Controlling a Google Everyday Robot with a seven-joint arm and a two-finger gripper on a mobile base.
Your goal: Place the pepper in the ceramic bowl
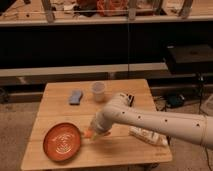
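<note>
The ceramic bowl, a wide shallow orange-red dish with pale swirls, sits at the front left of the wooden table. My white arm reaches in from the right. The gripper is just right of the bowl's rim, low over the table. It is shut on the small orange pepper, which sticks out at its tip towards the bowl. The pepper is beside the bowl's right edge, not over its centre.
A translucent white cup and a blue-grey object stand at the back of the table. A dark item lies behind my arm. A white packet lies at the front right. Shelves stand behind.
</note>
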